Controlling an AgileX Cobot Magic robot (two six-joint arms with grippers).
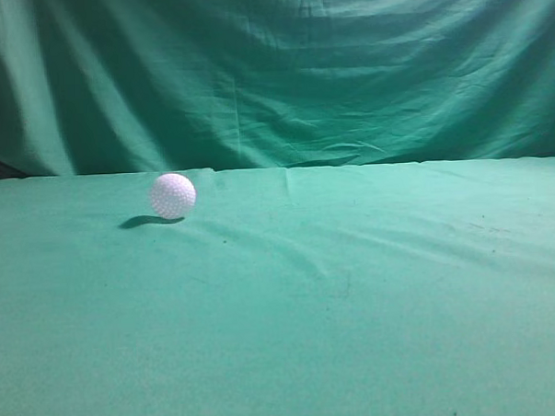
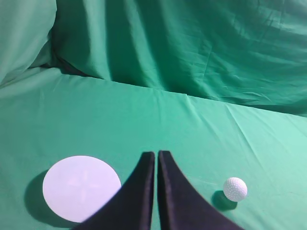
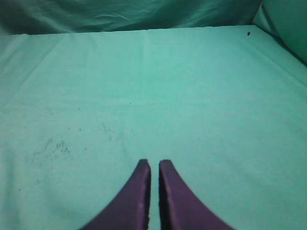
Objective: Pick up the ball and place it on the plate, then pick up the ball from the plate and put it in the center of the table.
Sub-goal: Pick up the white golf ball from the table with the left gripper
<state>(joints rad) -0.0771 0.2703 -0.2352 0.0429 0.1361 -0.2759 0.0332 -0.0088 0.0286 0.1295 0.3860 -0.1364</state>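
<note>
Exterior: ball (image 1: 173,195) rests alone left of centre on desk (image 1: 373,296), free to grab | Left wrist: left pincer (image 2: 157,155) together, empty; plate (image 2: 81,188) lower left, ball lower right | Right wrist: right pincer (image 3: 154,165) together, idle over bare cloth.

Open cloth is seen all around the ball (image 1: 173,195) on the table (image 1: 355,306). Only the plate (image 2: 81,188) lies left of it, well apart, and the draped backdrop (image 1: 281,70) closes the far side.
</note>
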